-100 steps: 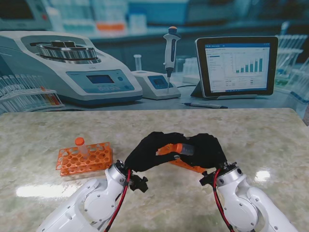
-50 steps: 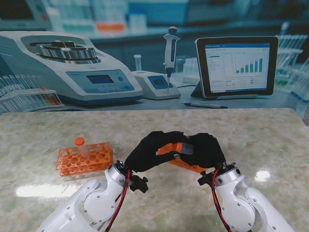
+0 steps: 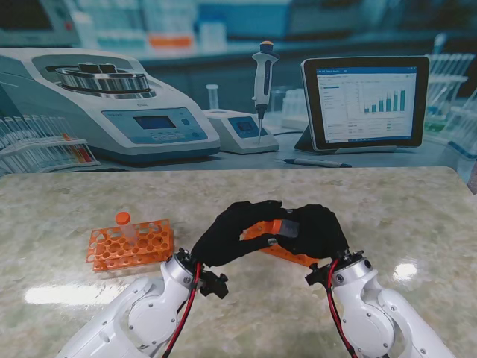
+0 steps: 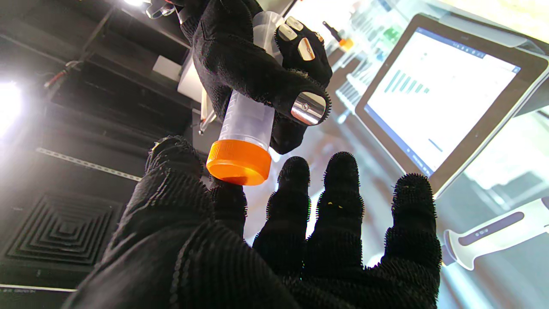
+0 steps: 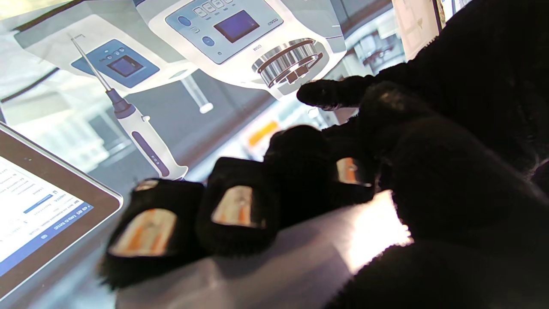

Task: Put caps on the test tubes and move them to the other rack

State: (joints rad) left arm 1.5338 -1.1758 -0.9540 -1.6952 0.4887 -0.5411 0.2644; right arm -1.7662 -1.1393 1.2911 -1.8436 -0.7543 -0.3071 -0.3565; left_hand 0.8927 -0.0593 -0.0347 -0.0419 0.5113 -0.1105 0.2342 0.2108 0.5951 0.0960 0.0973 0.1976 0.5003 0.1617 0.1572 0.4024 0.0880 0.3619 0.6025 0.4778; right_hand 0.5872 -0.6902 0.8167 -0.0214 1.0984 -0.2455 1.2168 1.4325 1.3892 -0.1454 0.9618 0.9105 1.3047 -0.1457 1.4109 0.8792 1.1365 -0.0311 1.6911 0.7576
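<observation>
The test tube [image 4: 251, 113] is off the table, wrapped in my right hand [image 3: 317, 231], with its orange cap [image 4: 239, 162] seated on the end that faces my left hand [image 3: 235, 233]. Against half a second ago almost nothing has shifted: both hands sit at the same spot, only the cap end shows a touch nearer my left palm. I judge the capping to be finishing, not the transfer starting.

My right fingers [image 5: 233, 206] are curled tight round the clear barrel. My left fingers [image 4: 339, 189] are spread and only loosely bent; the thumb side touches the cap's rim, gripping nothing firmly.

Behind my hands lies an orange rack [image 3: 287, 253], mostly hidden. At nine o'clock from them stands the other orange rack [image 3: 130, 246], holding one capped tube [image 3: 124, 222].
</observation>
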